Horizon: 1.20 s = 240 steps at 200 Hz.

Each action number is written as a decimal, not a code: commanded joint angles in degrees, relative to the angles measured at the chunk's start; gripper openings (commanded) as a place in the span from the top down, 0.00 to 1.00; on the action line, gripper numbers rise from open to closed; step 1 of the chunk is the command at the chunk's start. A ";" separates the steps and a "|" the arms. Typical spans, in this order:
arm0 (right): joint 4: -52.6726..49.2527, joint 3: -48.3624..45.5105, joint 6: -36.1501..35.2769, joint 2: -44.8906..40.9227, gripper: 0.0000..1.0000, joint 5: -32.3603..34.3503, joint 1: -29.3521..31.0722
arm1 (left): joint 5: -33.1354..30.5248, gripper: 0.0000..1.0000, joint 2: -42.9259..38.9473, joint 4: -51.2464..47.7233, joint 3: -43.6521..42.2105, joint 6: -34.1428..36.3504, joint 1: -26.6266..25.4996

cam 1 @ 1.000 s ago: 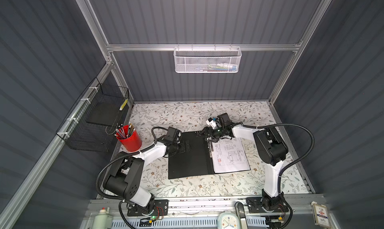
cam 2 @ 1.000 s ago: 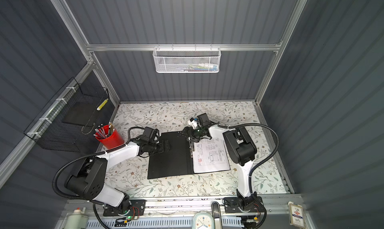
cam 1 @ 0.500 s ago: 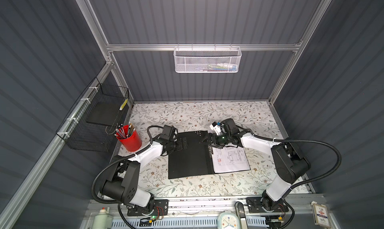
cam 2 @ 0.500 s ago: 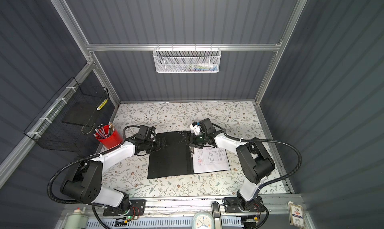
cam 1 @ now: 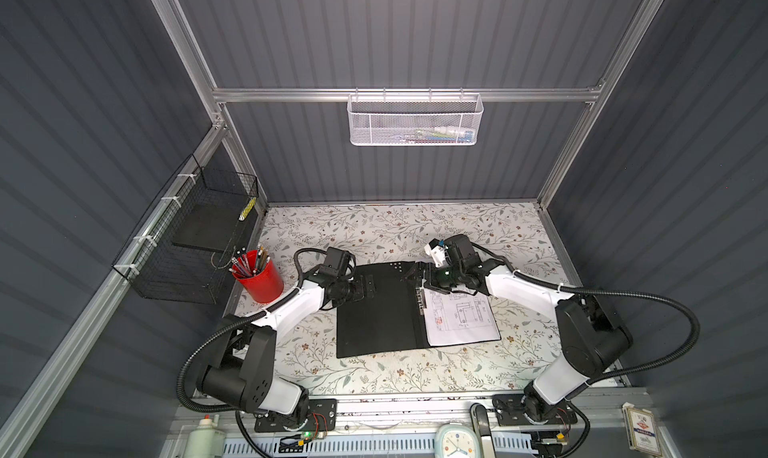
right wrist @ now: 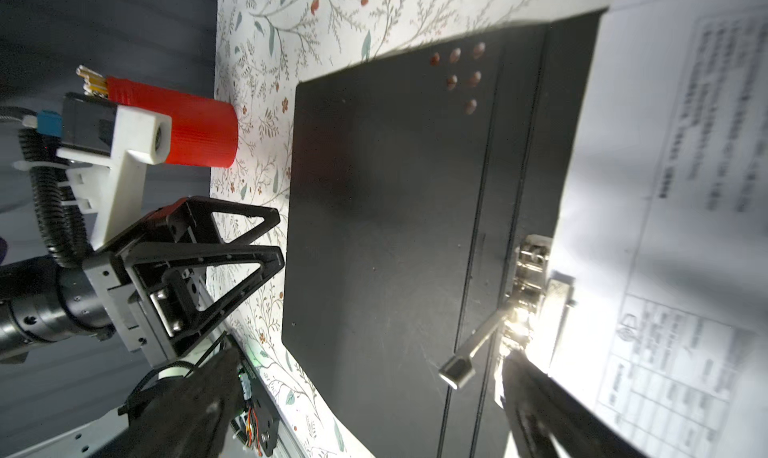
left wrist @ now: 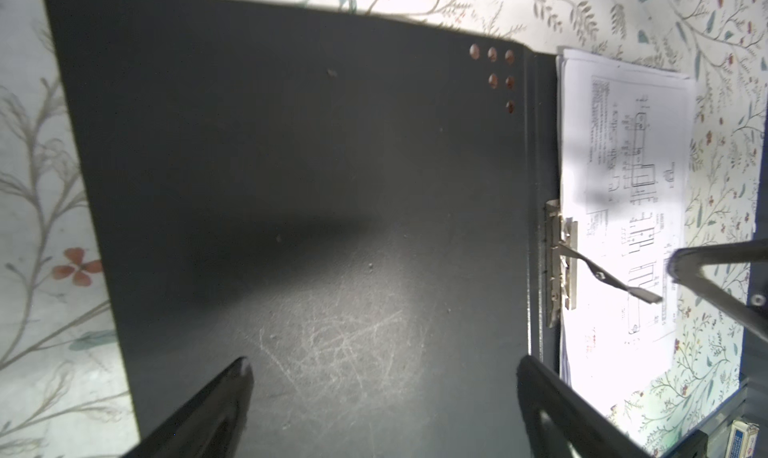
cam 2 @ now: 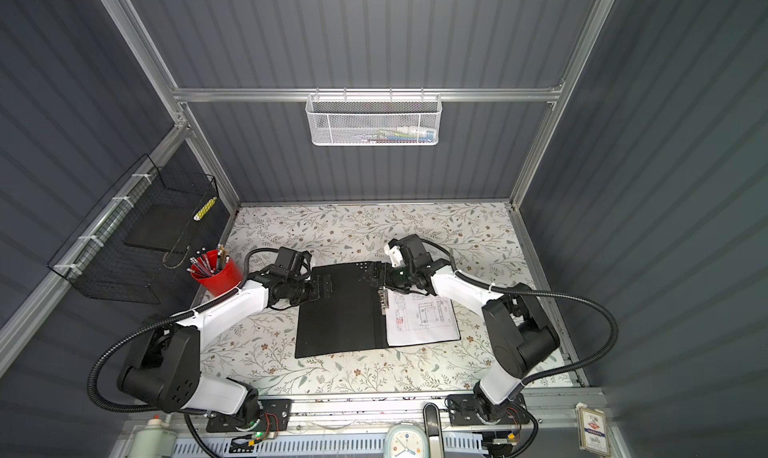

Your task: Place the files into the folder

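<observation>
The folder (cam 1: 378, 314) lies open on my desk (cam 1: 374, 227), scuffed black inside up, the files (cam 1: 461, 318) stacked white on its right half against the metal clip (left wrist: 561, 264), whose lever seems raised. My left end effector (left wrist: 384, 364) and right end effector (right wrist: 368, 356) both gape wide, holding nothing.

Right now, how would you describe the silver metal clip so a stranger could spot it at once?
On the floral-patterned table lies an open flat black folder, white printed sheets on its right half. The silver metal clip sits along the spine beside the sheets, the only shiny part there.
</observation>
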 commanded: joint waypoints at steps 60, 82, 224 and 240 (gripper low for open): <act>-0.09 -2.44 10.31 -1.91 0.01 0.19 -4.34 | 0.17 0.00 -1.90 0.51 3.69 -4.05 0.44; -5.59 -1.46 11.67 -3.06 0.03 4.59 -3.92 | 2.81 0.00 -1.91 3.76 3.13 -4.82 0.44; -5.90 -5.28 46.59 -4.38 0.81 18.27 4.68 | 4.79 0.00 3.37 6.30 -1.42 -8.00 -0.26; -6.71 -4.13 48.18 -3.92 0.80 18.90 5.39 | 3.43 0.00 2.98 5.92 -2.76 -7.66 -0.26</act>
